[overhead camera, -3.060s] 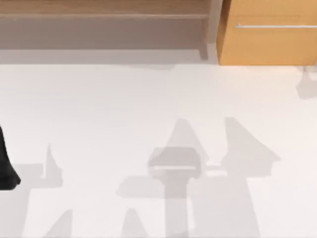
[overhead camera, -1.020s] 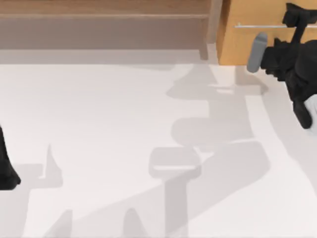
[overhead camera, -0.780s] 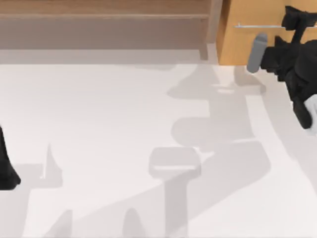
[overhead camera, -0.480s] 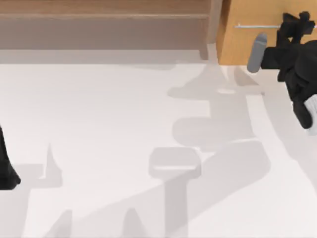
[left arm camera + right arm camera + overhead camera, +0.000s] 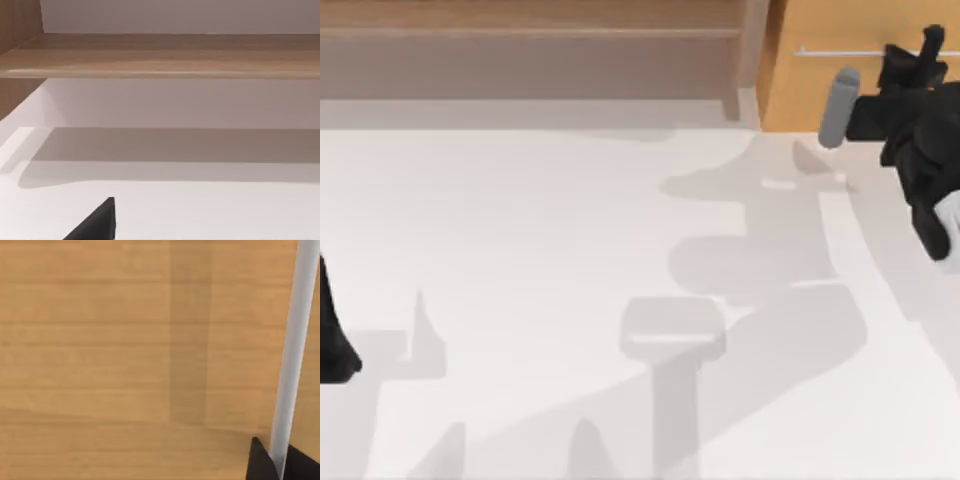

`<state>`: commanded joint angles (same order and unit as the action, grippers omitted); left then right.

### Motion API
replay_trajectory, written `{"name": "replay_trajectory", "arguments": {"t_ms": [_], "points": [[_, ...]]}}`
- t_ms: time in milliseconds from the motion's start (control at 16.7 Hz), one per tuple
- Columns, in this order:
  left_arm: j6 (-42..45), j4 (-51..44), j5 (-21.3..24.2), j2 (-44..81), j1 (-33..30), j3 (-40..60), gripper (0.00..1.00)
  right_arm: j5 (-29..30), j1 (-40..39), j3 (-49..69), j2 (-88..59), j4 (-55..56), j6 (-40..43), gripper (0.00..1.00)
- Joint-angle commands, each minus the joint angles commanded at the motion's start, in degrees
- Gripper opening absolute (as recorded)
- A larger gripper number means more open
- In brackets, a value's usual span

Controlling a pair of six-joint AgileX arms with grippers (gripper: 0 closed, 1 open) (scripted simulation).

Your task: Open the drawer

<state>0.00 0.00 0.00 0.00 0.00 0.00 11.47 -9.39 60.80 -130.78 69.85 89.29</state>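
The orange-tan drawer (image 5: 795,90) sits closed at the back right, its thin silver handle (image 5: 840,51) running across the flat front. My right gripper (image 5: 917,55) is up against that front at the bar. In the right wrist view the wood of the drawer (image 5: 125,340) is very close, and the handle (image 5: 295,340) passes between two black fingertips (image 5: 260,462) that press against it from both sides, so the right gripper (image 5: 280,465) is shut on it. My left arm (image 5: 332,340) rests parked at the table's left edge.
A paler brown-grey shelf unit (image 5: 530,50) runs along the back, left of the drawer, and appears again as the shelf unit (image 5: 160,55) in the left wrist view. The white tabletop (image 5: 570,250) carries only shadows.
The right arm came in from the right, reached the drawer front, and its fingers dropped slightly onto the handle bar. The drawer front has not shifted. The left arm stayed still.
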Motion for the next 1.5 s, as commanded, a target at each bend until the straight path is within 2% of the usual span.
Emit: {"name": "replay_trajectory", "arguments": {"t_ms": [420,840,1260,1500], "points": [[0.00,0.00,0.00,0.00,0.00,0.00,1.00,0.12,-0.37,-1.04,0.43,0.51,-0.12,0.00],[0.00,0.00,0.00,0.00,0.00,0.00,1.00,1.80,-2.02,-15.27,6.34,8.19,-0.22,0.00],[0.00,0.00,0.00,0.00,0.00,0.00,1.00,2.07,-2.31,-17.23,7.24,9.52,-0.29,0.00],[0.00,0.00,0.00,0.00,0.00,0.00,1.00,3.39,-3.55,-24.43,9.80,13.62,-0.36,0.00]]}}
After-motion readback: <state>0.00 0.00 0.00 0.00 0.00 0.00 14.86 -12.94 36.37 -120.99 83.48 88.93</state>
